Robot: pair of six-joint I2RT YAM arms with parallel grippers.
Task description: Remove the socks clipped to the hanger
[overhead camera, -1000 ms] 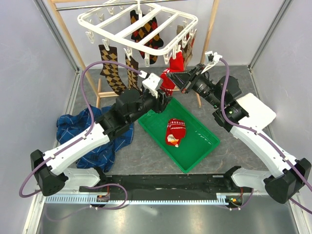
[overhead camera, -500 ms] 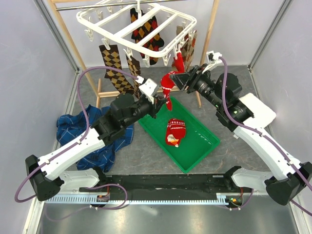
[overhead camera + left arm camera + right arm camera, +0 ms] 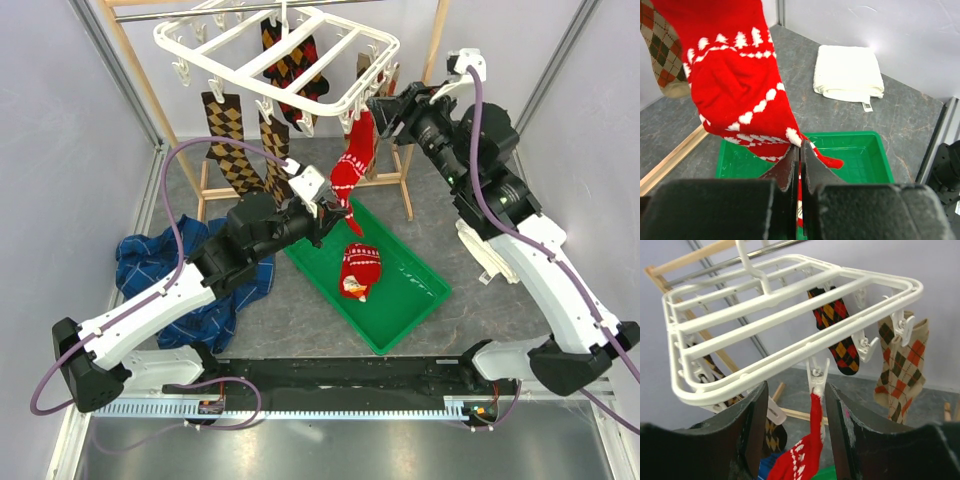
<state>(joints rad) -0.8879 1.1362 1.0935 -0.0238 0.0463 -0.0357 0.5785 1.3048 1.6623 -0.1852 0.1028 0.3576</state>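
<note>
Overhead, red sock at hanger edge

Green tray sits angled mid-tabletop on a grey stone-look surface, with a blue plaid cloth crumpled to its left, just beside the tray's left corner. A white folded cloth lies flat on the tabletop beyond the tray's far end in the left wrist view, apart from it, with a tag at one corner. Wooden rack stands at the back: angled posts on both sides, a low crossbar between them, a metal rod across the top.
</note>
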